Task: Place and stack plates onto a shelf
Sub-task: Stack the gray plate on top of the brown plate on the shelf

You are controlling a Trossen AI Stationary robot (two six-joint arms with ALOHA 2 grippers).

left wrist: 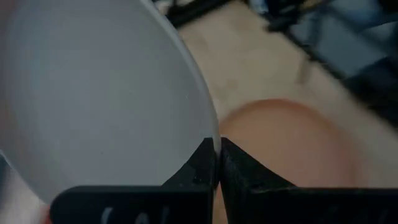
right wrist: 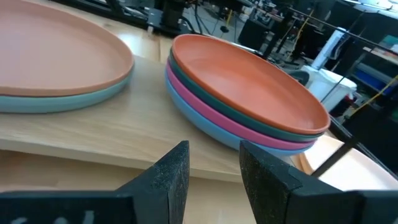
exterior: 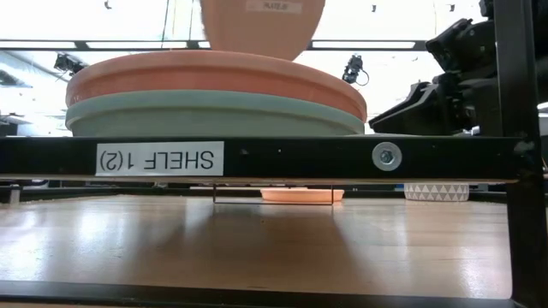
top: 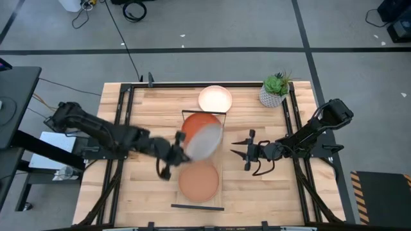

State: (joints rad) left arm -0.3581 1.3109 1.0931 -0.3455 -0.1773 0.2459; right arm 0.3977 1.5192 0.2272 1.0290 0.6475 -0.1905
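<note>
Left tool (top: 182, 149) pinching grey plate's (top: 205, 142) rim, above the shelf (top: 221, 168).

Grey plate (top: 204, 142) tilted above shelf (right wrist: 81, 134) — orange-topped stack (right wrist: 249, 93), peach-topped stack (top: 198, 181), cream plate (top: 215, 99) apart.

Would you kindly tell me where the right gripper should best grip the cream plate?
Grip the cream plate by its raised rim on the edge nearest the potted plant, coming from above. It lies flat, hollow up, so only the rim gives purchase, and the open right gripper is on that side.
</note>
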